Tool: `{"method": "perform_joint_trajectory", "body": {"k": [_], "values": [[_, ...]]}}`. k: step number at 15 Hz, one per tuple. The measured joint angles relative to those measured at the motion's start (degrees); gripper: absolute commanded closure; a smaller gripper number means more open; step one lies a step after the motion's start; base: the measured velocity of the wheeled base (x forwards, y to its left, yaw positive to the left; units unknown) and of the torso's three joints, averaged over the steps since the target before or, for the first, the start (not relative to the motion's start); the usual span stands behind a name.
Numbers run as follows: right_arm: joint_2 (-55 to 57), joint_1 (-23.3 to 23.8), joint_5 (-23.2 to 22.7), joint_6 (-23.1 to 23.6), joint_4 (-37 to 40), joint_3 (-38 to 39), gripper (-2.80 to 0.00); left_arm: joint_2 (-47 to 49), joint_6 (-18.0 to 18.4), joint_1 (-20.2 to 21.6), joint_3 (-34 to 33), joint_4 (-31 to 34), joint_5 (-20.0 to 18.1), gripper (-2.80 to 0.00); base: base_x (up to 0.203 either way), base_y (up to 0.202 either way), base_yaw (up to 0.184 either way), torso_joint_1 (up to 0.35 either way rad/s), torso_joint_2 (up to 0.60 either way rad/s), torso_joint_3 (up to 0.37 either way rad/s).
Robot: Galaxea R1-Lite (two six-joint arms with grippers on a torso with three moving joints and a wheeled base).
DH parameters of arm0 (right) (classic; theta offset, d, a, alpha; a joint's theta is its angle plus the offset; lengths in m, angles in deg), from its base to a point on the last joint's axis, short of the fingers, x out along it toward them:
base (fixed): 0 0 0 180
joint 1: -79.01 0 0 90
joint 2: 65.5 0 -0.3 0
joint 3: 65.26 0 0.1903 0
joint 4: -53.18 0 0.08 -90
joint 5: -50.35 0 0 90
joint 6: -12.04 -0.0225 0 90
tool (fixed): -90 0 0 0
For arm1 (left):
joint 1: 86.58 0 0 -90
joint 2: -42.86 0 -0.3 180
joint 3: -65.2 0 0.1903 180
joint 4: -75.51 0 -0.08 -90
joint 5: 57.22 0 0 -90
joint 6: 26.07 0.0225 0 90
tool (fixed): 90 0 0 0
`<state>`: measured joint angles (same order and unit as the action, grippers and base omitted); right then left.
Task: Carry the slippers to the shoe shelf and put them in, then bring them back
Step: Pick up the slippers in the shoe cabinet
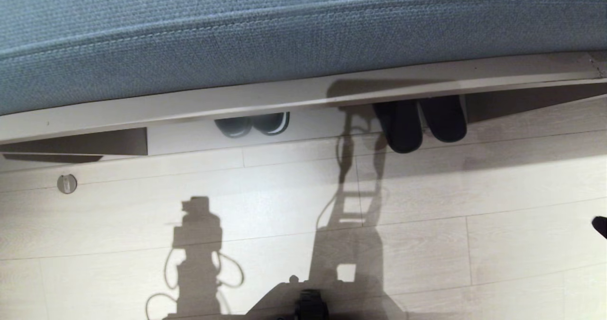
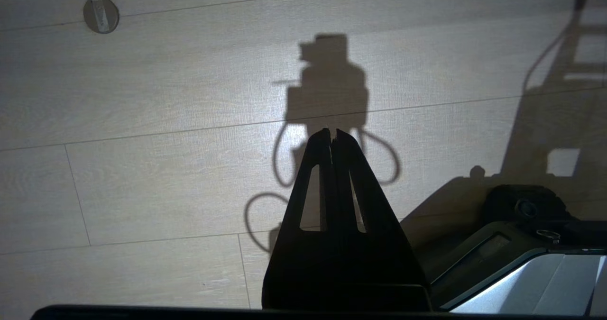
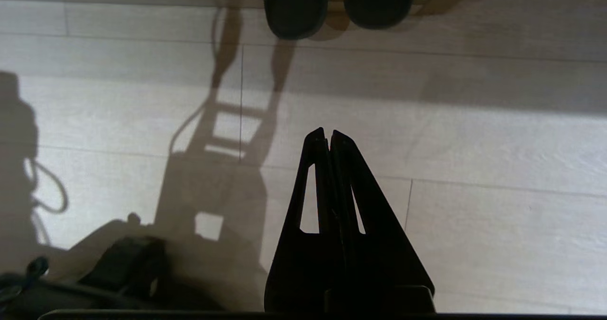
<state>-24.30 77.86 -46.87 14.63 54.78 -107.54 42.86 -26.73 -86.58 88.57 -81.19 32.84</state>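
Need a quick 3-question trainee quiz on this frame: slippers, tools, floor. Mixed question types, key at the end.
1. True or false: the slippers lie side by side on the floor, partly under the edge of the blue-grey upholstered piece.
2. Multiple choice: the right tool is
A. shut on a slipper
B. shut, holding nothing, over bare floor short of the slippers
C. open around a strap
3. Fill in: the other pair of shoes, with a pale line on one sole, sits to the robot's ____ of the slippers.

Key
1. True.
2. B. The left tool is shut and empty too.
3. Left.
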Motion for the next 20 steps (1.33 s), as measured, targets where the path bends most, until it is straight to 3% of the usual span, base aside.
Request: {"method": "perform_joint_trajectory", "body": {"k": [4, 11, 15, 16, 20], "values": [[20.0, -0.3, -0.4, 1.0, -20.8, -1.1, 0.00, 0.0, 0.1, 0.0, 0.0, 0.0, 0.0, 0.00, 0.000, 0.000, 0.000, 0.000, 0.00, 0.000], [43.1, -2.0, -0.4, 3.0, -46.2, -0.6, 0.00, 0.0, 0.1, 0.0, 0.0, 0.0, 0.0, 0.00, 0.000, 0.000, 0.000, 0.000, 0.00, 0.000], [53.1, -2.2, -0.3, 2.9, -56.7, -2.2, 0.00, 0.0, 0.1, 0.0, 0.0, 0.0, 0.0, 0.00, 0.000, 0.000, 0.000, 0.000, 0.00, 0.000], [55.2, -2.1, -0.2, 2.9, -58.7, -3.2, -2.80, 0.0, 0.1, 0.0, 0.0, 0.0, 0.0, 0.00, 0.000, 0.000, 0.000, 0.000, 0.00, 0.000], [62.9, -2.0, -0.2, 3.2, -62.6, -9.8, -2.80, 0.0, 0.1, 0.0, 0.0, 0.0, 0.0, 0.00, 0.000, 0.000, 0.000, 0.000, 0.00, 0.000]]}}
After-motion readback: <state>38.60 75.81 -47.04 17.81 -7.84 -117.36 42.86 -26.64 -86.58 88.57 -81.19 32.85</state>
